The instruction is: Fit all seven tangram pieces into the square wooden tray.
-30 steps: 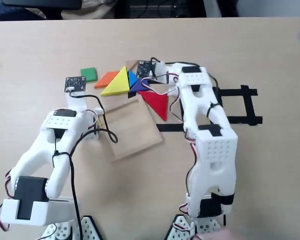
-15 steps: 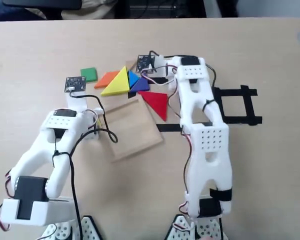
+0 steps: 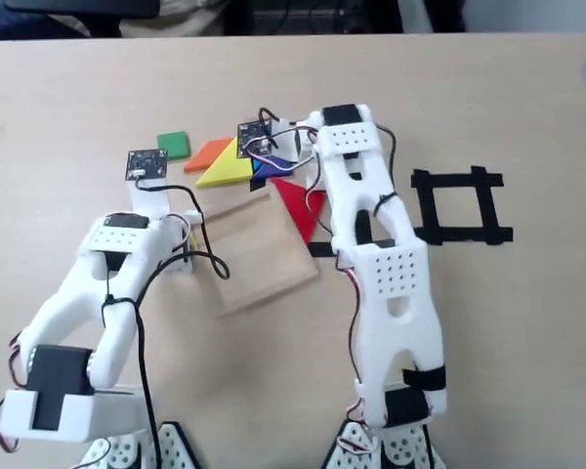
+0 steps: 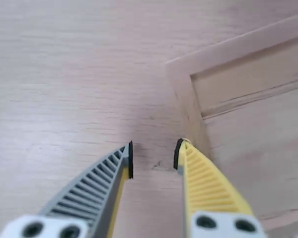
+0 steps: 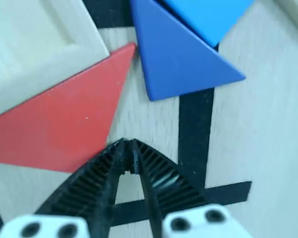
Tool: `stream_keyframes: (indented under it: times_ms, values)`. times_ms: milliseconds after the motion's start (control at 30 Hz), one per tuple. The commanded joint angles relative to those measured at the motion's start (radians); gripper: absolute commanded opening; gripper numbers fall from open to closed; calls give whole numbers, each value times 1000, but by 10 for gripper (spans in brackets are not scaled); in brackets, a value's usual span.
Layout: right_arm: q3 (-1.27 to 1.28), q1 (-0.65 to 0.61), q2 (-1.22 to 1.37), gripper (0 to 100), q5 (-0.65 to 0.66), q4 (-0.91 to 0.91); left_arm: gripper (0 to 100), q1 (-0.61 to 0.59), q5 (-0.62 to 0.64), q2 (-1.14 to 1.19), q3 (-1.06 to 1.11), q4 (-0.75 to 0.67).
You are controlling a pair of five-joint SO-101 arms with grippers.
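1. My right hand (image 5: pixel 129 149) is clenched shut with nothing in it. Its tip is low over the table (image 3: pixel 488 98), just beside one edge of the red triangle (image 5: pixel 64 131) and next to a strip of black tape (image 5: pixel 196 124).
2. My left hand (image 4: pixel 153 157) is spread apart and grasps nothing. Its yellow finger is right at the rim of the wooden tray (image 3: pixel 259 249). Its grey finger is over bare table.
3. The tray sits near the middle of the table and has no pieces in it yet.
4. The pieces lie in a bunch on the side of the tray toward the far edge of the table.
   - The red triangle lies right against the tray's rim.
   - The dark blue triangle (image 5: pixel 181 64) has a corner close to the red one's tip, and a light blue piece (image 5: pixel 208 15) is just past it.
   - The yellow triangle (image 3: pixel 230 166), the orange parallelogram (image 3: pixel 210 151) and the green square (image 3: pixel 174 146) lie farther along.
5. I think my job now is the red triangle.
   - It is flat and thin, so a pinch from above could slip.
   - A shut hand cannot grab. I should either open it wide over the piece or push slowly with the tip.
   - I should hold the tray steady with my left hand so it does not slide.
   - I must go gently so I don't bump the dark blue triangle.
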Motion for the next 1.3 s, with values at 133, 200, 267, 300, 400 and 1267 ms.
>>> stream_keyframes:
  times_ms: [133,200,267,300,400,1267]
  values:
    - [-56,20,-16,11,121,370,166,8,6,-3,-24,2]
    - [-70,40,-27,11,164,443,166,8,6,-3,-24,2]
    - [-88,75,-41,11,170,443,166,8,6,-3,-24,2]
    - [-97,97,-50,11,175,430,166,8,6,-3,-24,2]
    - [-160,149,-58,11,170,370,166,8,6,-3,-24,2]
    - [113,120,-62,11,236,451,166,76,-114,-8,-21,38]
